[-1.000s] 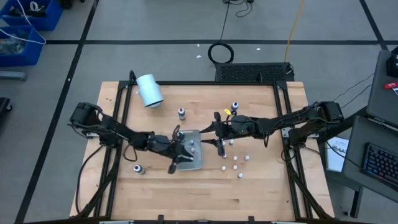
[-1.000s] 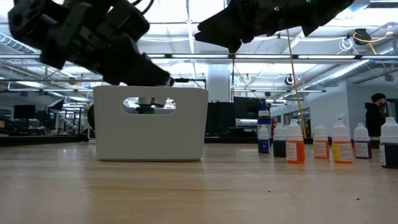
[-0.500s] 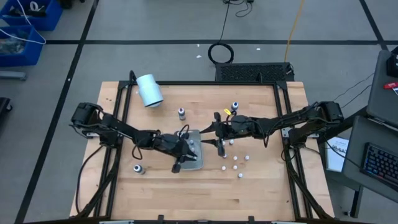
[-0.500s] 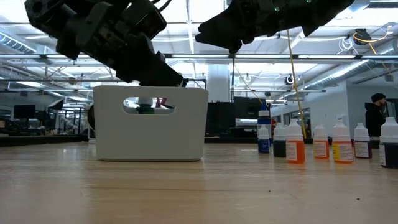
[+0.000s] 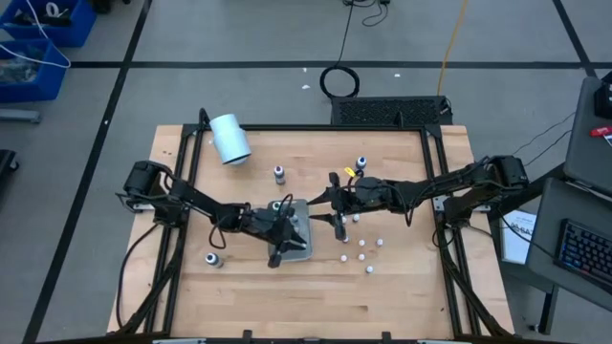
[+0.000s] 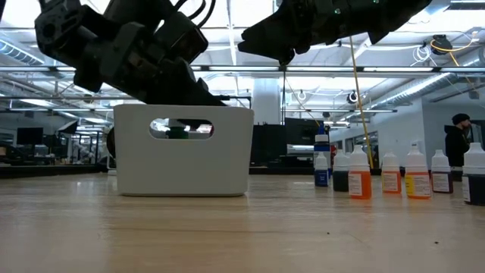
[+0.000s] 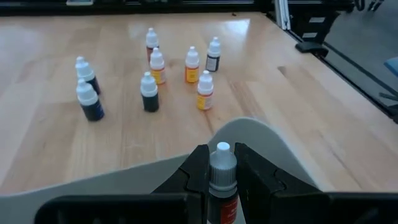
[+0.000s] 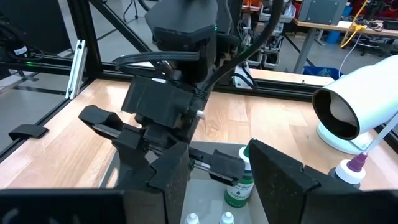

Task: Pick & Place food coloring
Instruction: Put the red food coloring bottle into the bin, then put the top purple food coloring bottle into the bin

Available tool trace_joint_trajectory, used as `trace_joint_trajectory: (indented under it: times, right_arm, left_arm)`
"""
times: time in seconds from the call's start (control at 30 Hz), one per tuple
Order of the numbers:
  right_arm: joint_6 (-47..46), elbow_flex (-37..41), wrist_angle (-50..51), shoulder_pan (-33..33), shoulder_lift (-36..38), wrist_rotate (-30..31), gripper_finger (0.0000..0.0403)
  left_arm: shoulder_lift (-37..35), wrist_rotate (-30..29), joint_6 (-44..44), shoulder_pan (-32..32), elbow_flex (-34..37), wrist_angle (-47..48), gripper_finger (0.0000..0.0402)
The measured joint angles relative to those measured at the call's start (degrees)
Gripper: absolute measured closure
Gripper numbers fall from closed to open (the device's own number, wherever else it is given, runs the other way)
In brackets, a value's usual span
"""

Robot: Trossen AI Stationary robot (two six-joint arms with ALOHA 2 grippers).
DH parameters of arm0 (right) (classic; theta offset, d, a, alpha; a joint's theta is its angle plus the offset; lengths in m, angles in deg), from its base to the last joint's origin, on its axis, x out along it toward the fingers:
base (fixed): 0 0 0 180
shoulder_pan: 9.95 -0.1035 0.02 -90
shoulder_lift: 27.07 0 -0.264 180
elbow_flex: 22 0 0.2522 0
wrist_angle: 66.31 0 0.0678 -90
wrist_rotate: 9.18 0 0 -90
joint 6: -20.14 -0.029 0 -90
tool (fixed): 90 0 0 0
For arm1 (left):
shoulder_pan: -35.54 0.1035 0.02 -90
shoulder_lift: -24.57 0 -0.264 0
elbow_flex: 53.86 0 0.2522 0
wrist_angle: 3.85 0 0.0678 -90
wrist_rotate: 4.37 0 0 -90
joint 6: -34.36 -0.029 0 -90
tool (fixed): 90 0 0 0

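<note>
My left gripper [image 5: 280,239] is over the white tray [image 5: 304,250], shut on a small food coloring bottle [image 7: 222,155] with a white cap and red label. A green-labelled bottle [image 8: 239,186] stands upright inside the tray, its base on the floor. My right gripper [image 5: 335,218] hovers open at the tray's right side, touching nothing. Several more bottles [image 7: 186,68] stand on the table to the tray's right. In the low view the tray [image 6: 182,163] is a white box with a handle slot, and the left gripper's fingers reach down behind its rim. My left gripper pinches the red-labelled bottle between its two fingers [image 7: 198,165], just below the cap at the bottle's shoulder [image 7: 222,182]. It comes in slanting down from the table's left. The bottle hangs inside the tray, below the tray's rim [image 7: 261,134].
A big white cylinder [image 5: 229,139] lies on its side at the far left. Single bottles stand at the far middle [image 5: 279,174], far right [image 5: 361,164] and near left [image 5: 212,259]. A person [image 6: 458,144] is in the room beyond the table.
My left arm has reached a little farther toward the table's right, lowering the held bottle into the tray. The right arm has kept still.
</note>
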Motion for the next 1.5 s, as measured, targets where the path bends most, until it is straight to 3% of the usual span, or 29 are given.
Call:
trace_joint_trajectory:
  times: [0.93, 1.23, 1.5]
  right_arm:
    - [0.5, 0.0, -0.9, 0.0, 0.0, 0.0, 0.0248]
    - [0.5, 0.0, -0.9, 0.0, 0.0, 0.0, 0.0248]
    - [0.5, 0.0, -0.9, 0.0, 0.0, 0.0, 0.0248]
  left_arm:
    - [4.8, 3.4, -0.6, 0.0, 0.0, -6.7, 0.0343]
    - [4.8, 3.4, 0.0, 0.0, 0.0, -6.4, 0.0281]
    - [4.8, 3.0, 0.5, 0.0, 0.0, -6.6, 0.0254]
